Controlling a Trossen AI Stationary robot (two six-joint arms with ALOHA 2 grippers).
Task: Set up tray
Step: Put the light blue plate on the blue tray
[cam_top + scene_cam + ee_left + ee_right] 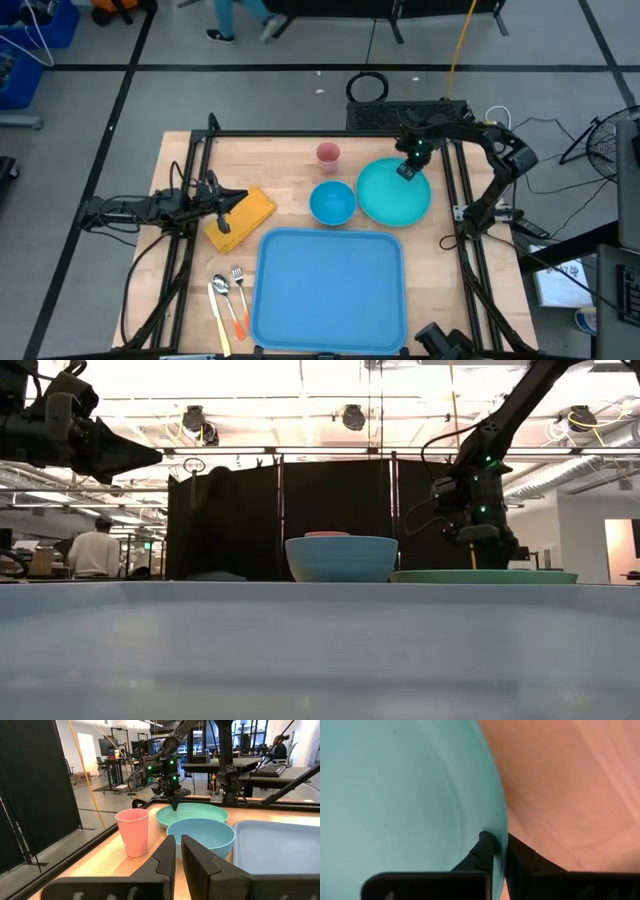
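Note:
The large blue tray (330, 285) lies flat at the table's near middle. Beyond it are a blue bowl (332, 202), a teal plate (393, 195) and a pink cup (328, 153). My right gripper (407, 170) stands at the plate's far rim, shut on it. My left gripper (238, 203) is shut and holds nothing. It hovers above a folded yellow cloth (245, 215) on the table's left and is raised well clear in the low view (150, 457). The plate (484, 576) rests flat on the table. My right gripper (500, 851) has the teal plate's far rim (501, 832) pinched between its two fingers, one finger (485, 847) on the inner side and the other outside. It comes from above, pointing down. The plate (410, 795) still lies on the table.
A spoon (218, 300) and a fork (239, 290) lie left of the tray near the front edge. Black frame rails run along the table's sides and far edge. A person sits in the room beyond.

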